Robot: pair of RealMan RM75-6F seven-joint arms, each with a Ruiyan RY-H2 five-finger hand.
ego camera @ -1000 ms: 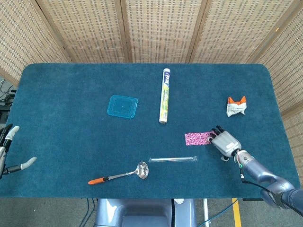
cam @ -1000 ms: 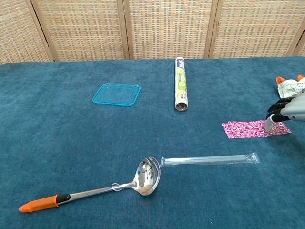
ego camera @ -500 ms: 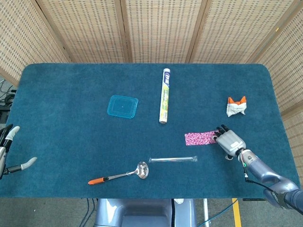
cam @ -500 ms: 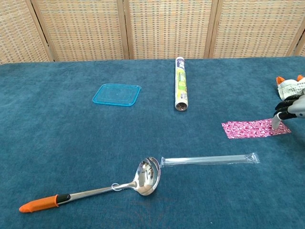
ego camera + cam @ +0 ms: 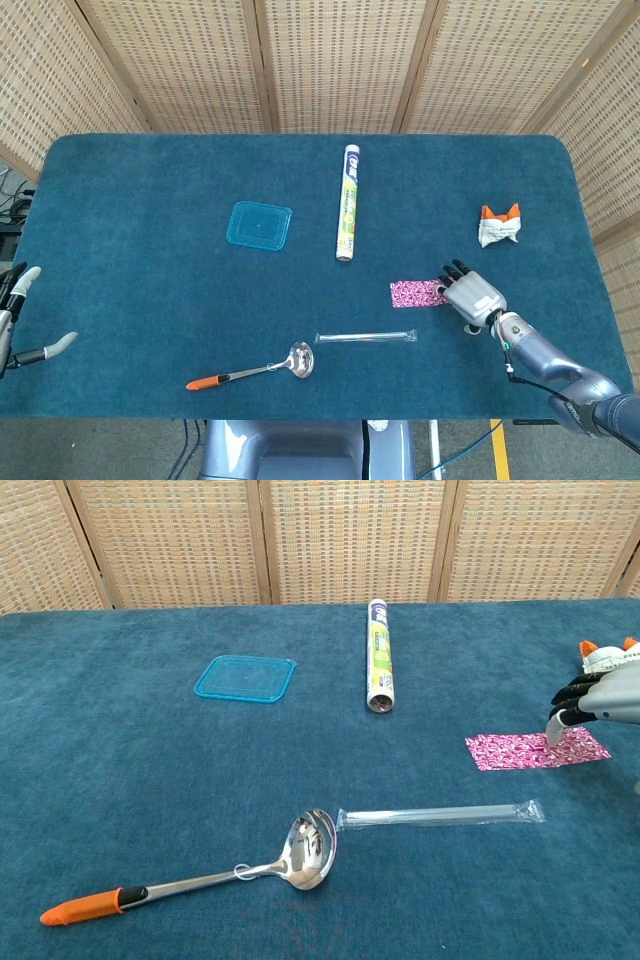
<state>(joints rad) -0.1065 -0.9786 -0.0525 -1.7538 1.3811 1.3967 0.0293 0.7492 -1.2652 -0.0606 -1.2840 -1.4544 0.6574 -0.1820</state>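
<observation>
One right hand palm-down, fingertips seemingly touching pink packet

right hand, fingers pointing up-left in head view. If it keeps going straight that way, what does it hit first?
Probably the pink patterned packet: the right hand already overlaps its near end, fingertips low over it. Contact or hover is unclear.

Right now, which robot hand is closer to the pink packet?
The right. The right robot hand is over the right end of the pink packet, fingertips above it. The left robot hand sits at the table's far left edge, well away.
</observation>
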